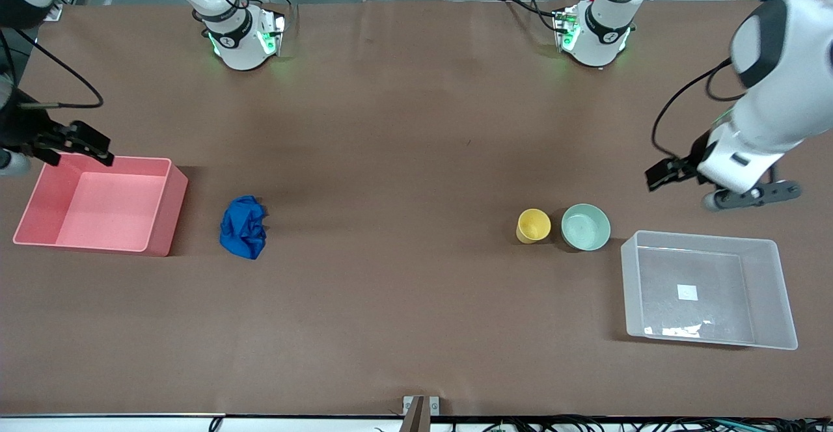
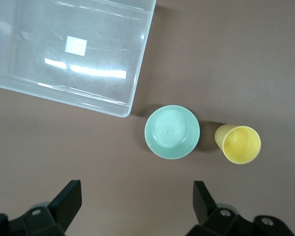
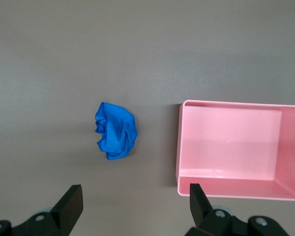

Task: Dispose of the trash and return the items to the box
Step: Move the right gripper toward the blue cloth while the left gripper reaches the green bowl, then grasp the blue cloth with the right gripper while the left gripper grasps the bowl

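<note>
Looking like nothing's grabbed yet: both grippers hang empty, jaws apart. Right gripper is over the table near the pink bin (blue trash at its 3 o'clock), so a reach-down comes next. Left gripper hovers by the yellow cup, green bowl and clear box.

A brown table carried everything. At the right arm's end sat a pink bin, with a blue wad beside it. Toward the left arm's end stood a yellow cup and a green bowl, almost touching, and a clear box just beside the bowl, nearer the front camera.
</note>
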Controlling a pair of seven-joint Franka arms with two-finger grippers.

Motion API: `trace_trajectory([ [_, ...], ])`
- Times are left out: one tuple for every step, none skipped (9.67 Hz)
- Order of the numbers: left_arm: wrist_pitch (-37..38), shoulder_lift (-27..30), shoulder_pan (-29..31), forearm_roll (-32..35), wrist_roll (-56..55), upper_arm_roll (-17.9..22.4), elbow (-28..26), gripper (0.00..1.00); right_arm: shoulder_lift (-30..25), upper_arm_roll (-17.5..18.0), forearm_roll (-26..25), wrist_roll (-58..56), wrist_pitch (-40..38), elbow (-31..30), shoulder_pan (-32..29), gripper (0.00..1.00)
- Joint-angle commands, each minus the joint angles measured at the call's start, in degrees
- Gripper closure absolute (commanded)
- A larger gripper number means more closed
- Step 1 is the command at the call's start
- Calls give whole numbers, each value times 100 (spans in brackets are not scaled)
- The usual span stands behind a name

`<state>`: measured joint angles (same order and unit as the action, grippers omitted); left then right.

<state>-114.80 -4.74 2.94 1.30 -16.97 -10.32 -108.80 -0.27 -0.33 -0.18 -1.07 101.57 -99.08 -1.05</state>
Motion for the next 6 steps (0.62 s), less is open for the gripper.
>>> trace_trajectory([
  [-1216, -193, 40, -42, -158, -22, -1026, 0, -8, -2, 53, 46, 1226, -1055, 131, 4],
  [-1569, -342, 49, -42, -167, -22, -1229, 0, 36, -2, 53, 46, 1868, -1531, 183, 4],
  [-1990, -492, 58, -42, -175, -14, -1449, 0, 149, -2, 53, 46, 2327, -1858, 236, 4],
  [-2368, -667, 58, -33, -167, -14, -1651, 0, 333, -2, 53, 46, 2654, -2096, 280, 4],
  [-2798, -834, 58, -33, -175, -14, -1827, 1, 483, -2, 53, 54, 2936, -2316, 368, 4],
  [-3168, -1053, 66, -7, -167, -5, -1916, 7, 554, 7, 53, 141, 3043, -2553, 386, 4],
])
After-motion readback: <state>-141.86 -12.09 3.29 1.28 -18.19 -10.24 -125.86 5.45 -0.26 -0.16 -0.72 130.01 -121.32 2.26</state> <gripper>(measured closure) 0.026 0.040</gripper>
